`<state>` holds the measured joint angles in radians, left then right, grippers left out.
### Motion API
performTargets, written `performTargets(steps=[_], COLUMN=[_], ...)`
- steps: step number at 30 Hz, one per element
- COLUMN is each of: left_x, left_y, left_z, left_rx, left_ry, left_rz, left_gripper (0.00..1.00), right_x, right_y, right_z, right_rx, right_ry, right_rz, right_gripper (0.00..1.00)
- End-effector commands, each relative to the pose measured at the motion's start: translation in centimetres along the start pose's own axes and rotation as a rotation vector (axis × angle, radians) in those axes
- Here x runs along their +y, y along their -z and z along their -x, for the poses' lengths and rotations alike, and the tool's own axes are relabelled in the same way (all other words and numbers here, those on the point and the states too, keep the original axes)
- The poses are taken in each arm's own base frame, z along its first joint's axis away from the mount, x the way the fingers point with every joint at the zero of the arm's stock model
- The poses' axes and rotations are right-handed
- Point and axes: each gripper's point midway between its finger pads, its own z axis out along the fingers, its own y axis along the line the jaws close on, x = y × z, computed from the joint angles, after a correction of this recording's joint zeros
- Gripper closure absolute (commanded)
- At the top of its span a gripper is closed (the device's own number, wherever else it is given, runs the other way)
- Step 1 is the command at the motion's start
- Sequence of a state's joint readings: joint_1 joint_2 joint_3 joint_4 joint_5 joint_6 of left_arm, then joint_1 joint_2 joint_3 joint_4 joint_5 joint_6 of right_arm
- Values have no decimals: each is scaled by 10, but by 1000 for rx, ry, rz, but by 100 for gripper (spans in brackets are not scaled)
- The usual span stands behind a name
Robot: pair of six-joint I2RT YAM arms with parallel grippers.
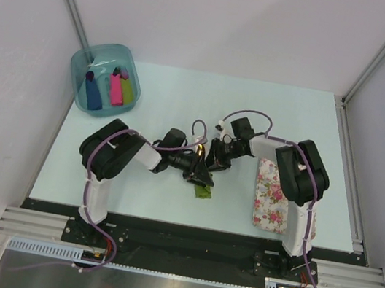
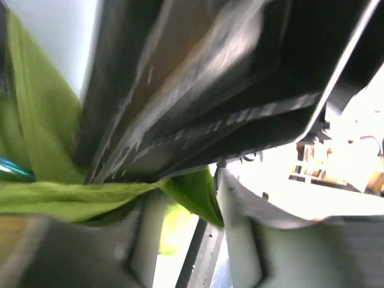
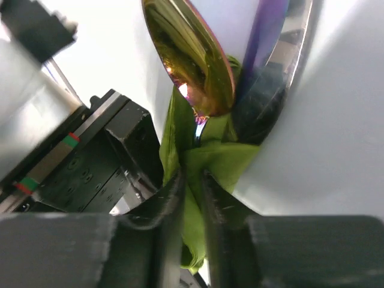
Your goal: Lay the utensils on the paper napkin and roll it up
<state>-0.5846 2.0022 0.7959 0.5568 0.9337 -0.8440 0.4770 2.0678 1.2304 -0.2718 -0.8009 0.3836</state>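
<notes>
The olive-green paper napkin point(image 1: 203, 191) is bunched into a bundle between my two grippers at the table's middle, resting on the surface. My right gripper point(image 3: 192, 183) is opening at a fold of the napkin point(image 3: 219, 159). The utensils stick out of the bundle: a shiny gold-tinted spoon bowl point(image 3: 192, 60) and a purple-tinted utensil point(image 3: 267, 36); a gold tip shows from above point(image 1: 199, 147). My left gripper point(image 2: 189, 195) faces the right one point(image 1: 213, 161). Its jaws stand apart, with the napkin point(image 2: 60, 201) stretched across its fingertips. The handles are hidden in the paper.
A white pink-flowered mat point(image 1: 273, 194) lies on the table under the right arm. A blue bin point(image 1: 80, 66) at the back left holds blue, pink and lime rolls. The table's black front rail point(image 1: 185, 229) is close below the grippers.
</notes>
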Motion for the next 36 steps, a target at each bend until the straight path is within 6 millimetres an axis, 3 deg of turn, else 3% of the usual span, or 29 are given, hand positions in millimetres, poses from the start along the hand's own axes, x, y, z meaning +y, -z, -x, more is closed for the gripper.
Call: performTargets(steps=[1,3,6,9,16,20,28,31,36], left_x=[30,27,29,29,26,23,25,25,21], left_y=[-2,-1,-2,-3,-2,-1,-1,0,1], left_z=[-12,-13,-13,-12,-8,-5,-3,-3,-2], left_rx=[6,11,18,23,15,9,10,8,12], left_ry=[10,-2,-13,-21,-51,-67,-80,-86,-98], left_rz=[85,67,66,57,52,56,62,60,46], left_gripper=[42,36,31,30,30,30,32,32,33], right_x=[-7,2,7,2,-8,-9,-24,-35,-41], right_y=[40,60,73,69,45,45,52,58,54], right_z=[26,37,39,24,-16,-37,-59,-63,-63], right_rx=[-64,-90,-89,-37,100,146,191,191,189], right_ry=[12,19,27,17,12,11,24,9,9], right_rz=[-78,-63,-53,-59,-66,-62,-95,-114,-119], right_gripper=[65,54,38,31,30,30,44,57,90])
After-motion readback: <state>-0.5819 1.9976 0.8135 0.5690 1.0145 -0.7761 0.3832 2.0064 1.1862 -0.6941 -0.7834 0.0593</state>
